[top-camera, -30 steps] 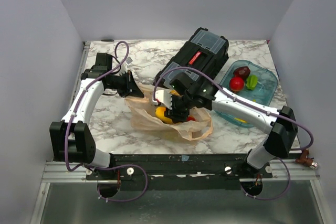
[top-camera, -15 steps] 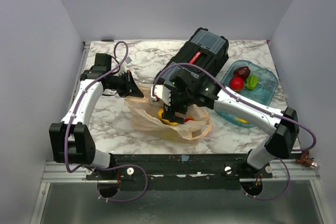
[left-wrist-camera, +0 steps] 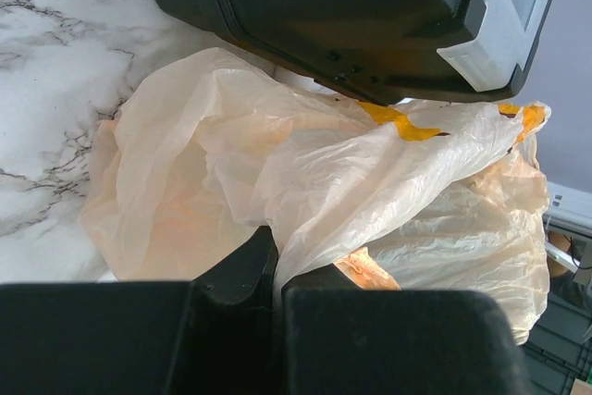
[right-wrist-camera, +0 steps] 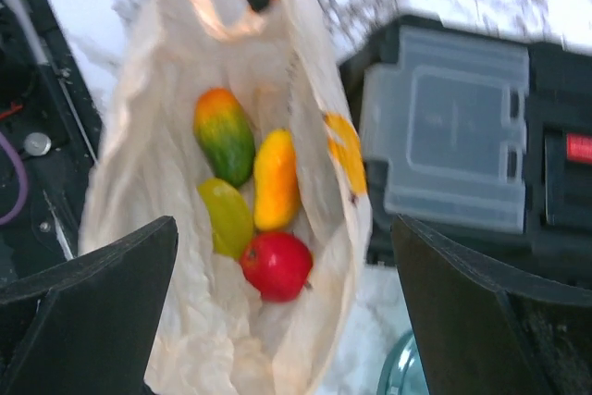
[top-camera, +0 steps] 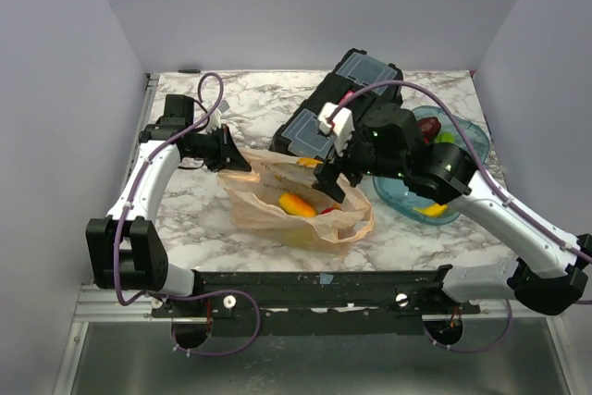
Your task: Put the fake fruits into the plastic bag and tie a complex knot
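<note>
Peach plastic bag [top-camera: 277, 215] at frame centre holds 4 fake fruits [right-wrist-camera: 276, 180], left gripper [top-camera: 244, 163] pinching its edge, right gripper [top-camera: 324, 178] jaws spread above.

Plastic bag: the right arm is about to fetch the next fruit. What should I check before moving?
1. Jaws of the left gripper shut on the rim of the thin peach plastic bag: ok.
2. Jaws of the right gripper open, nothing between them: ok.
3. Bag mouth open, with the round red fruit, yellow-orange fruit, green-orange fruit and yellow-green fruit inside: ok.
4. All fruits bagged: not ok; the translucent blue oval tray holds a dark-red fruit and a yellow fruit.
5. Full count left in the tray: cannot tell, part of it is hidden.
6. Handles knotted: not ok, not yet tied.
</note>
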You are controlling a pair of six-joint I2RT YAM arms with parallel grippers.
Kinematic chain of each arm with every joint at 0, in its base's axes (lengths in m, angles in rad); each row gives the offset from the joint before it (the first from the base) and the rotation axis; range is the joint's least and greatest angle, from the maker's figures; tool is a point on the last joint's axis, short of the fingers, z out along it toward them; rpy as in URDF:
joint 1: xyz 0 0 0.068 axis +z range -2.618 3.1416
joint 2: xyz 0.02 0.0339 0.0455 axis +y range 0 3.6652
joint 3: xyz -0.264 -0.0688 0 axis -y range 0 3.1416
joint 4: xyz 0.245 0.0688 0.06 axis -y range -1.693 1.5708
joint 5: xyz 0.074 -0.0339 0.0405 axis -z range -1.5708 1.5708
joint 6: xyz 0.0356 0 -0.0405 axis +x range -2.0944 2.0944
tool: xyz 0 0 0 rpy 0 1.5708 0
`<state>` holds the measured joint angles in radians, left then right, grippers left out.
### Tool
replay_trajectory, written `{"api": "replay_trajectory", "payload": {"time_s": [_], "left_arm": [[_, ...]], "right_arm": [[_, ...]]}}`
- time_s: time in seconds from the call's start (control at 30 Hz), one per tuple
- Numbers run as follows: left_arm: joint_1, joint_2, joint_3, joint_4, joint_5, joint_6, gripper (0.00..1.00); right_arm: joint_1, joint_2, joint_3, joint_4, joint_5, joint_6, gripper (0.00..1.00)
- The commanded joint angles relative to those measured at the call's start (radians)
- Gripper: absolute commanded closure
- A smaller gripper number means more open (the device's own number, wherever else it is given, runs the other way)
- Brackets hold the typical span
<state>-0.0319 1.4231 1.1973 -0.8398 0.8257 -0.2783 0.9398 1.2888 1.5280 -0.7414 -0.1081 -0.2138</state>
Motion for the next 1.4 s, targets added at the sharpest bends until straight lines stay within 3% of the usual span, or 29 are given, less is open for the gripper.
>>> {"api": "replay_trajectory", "payload": {"time_s": [0.0, 0.27, 0.53, 0.57, 0.6, 0.67, 0.73, 0.8, 0.93, 1.03, 1.1, 1.2, 1.23, 1.37], "left_arm": [[0.010, -0.042, -0.008, -0.005, -0.012, 0.019, 1.00], [0.010, -0.061, -0.021, 0.008, -0.022, 0.014, 1.00], [0.010, -0.099, -0.049, 0.025, -0.038, 0.008, 1.00], [0.011, -0.106, -0.055, 0.027, -0.041, 0.009, 1.00], [0.010, -0.112, -0.061, 0.028, -0.042, 0.012, 1.00], [0.011, -0.129, -0.073, 0.028, -0.050, 0.027, 1.00], [0.012, -0.147, -0.083, 0.031, -0.061, 0.050, 1.00], [0.012, -0.162, -0.085, 0.034, -0.074, 0.086, 1.00], [0.013, -0.189, -0.065, 0.039, -0.116, 0.161, 0.99], [0.015, -0.218, -0.019, 0.038, -0.140, 0.249, 0.79], [0.016, -0.252, 0.024, 0.051, -0.139, 0.329, 0.59], [0.015, -0.332, 0.080, 0.112, -0.067, 0.457, 0.07], [0.014, -0.363, 0.091, 0.127, -0.007, 0.532, 0.02], [-0.084, -0.410, 0.192, -0.045, 0.152, 0.930, 0.02]], "right_arm": [[-0.124, -0.054, -0.108, -0.082, 0.032, 0.169, 0.00], [-0.224, -0.148, -0.272, -0.128, -0.297, 0.282, 0.00], [-0.226, -0.189, -0.391, -0.152, -0.244, 0.298, 0.03], [-0.225, -0.185, -0.390, -0.156, -0.245, 0.297, 0.10], [-0.225, -0.181, -0.386, -0.156, -0.250, 0.287, 0.26], [-0.225, -0.179, -0.369, -0.143, -0.263, 0.264, 0.46], [-0.226, -0.163, -0.332, -0.125, -0.260, 0.237, 0.77], [-0.225, -0.138, -0.273, -0.107, -0.245, 0.200, 0.99], [-0.229, -0.047, -0.141, -0.072, -0.221, 0.121, 0.99], [-0.245, 0.039, -0.046, -0.075, -0.280, 0.118, 0.99], [-0.255, 0.072, -0.018, -0.080, -0.332, 0.134, 0.99], [-0.262, 0.092, -0.033, -0.089, -0.393, 0.136, 0.99], [-0.264, 0.097, -0.037, -0.096, -0.407, 0.136, 0.99], [-0.288, 0.132, -0.002, -0.121, -0.465, 0.159, 0.99]]}}
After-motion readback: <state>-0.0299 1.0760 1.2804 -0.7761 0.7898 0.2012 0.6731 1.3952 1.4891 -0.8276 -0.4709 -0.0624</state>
